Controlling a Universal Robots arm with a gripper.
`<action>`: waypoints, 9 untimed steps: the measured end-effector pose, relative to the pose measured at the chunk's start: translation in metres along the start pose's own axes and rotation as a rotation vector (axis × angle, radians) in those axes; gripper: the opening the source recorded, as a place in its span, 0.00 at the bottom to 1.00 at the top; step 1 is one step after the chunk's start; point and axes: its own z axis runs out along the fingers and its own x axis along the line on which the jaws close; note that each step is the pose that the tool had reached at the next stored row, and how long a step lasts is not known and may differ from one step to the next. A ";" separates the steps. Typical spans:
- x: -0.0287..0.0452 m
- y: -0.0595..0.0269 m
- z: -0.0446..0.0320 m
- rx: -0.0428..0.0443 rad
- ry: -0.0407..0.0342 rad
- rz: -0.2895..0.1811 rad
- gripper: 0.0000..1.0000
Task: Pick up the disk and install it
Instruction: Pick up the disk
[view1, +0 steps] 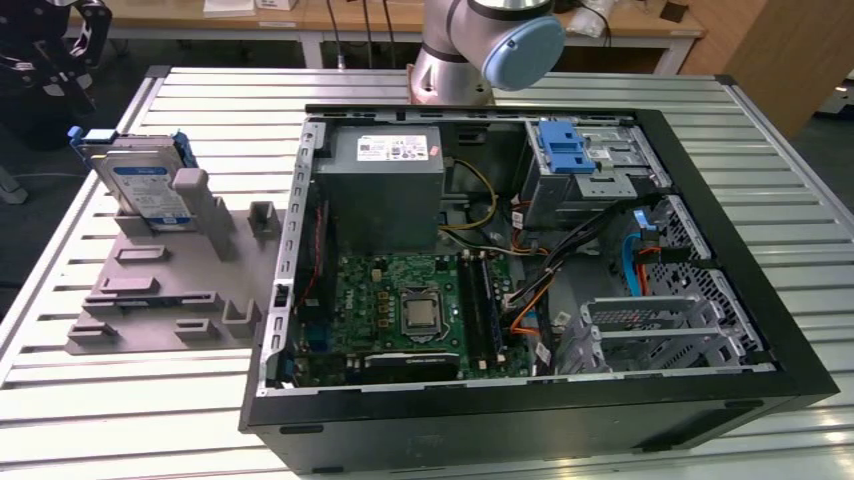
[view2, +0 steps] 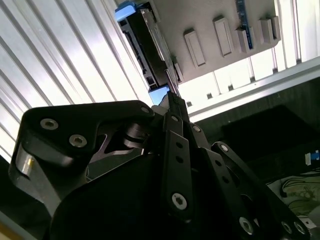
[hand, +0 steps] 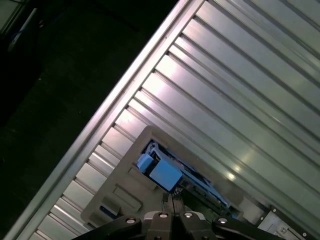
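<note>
The disk (view1: 140, 180) stands on edge in a grey slotted holder (view1: 160, 290) on the table, at the exterior view's left, beside the open computer case (view1: 747, 330). It is silver with a blue-and-white label and a blue carrier frame. In both wrist views I look down at it edge-on: the disk (view2: 150, 45) with its blue frame end (hand: 165, 172). My gripper (view2: 171, 97) hangs above it, fingertips (hand: 168, 201) pressed together, shut on nothing and apart from the disk.
The arm's base (view1: 467, 50) stands behind the case. Inside are a grey power supply (view1: 387, 185), the motherboard (view1: 414, 310), loose cables, a silver cage with a blue latch (view1: 574, 150) and an empty cage (view1: 667, 320). The table edge (hand: 100, 130) runs close to the holder.
</note>
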 end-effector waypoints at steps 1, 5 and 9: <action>0.0000 0.0000 0.0000 0.0000 -0.0001 -0.002 0.11; 0.0000 0.0000 0.0000 -0.0002 -0.0003 -0.011 0.11; 0.0000 0.0000 0.0000 -0.0003 -0.0004 -0.020 0.11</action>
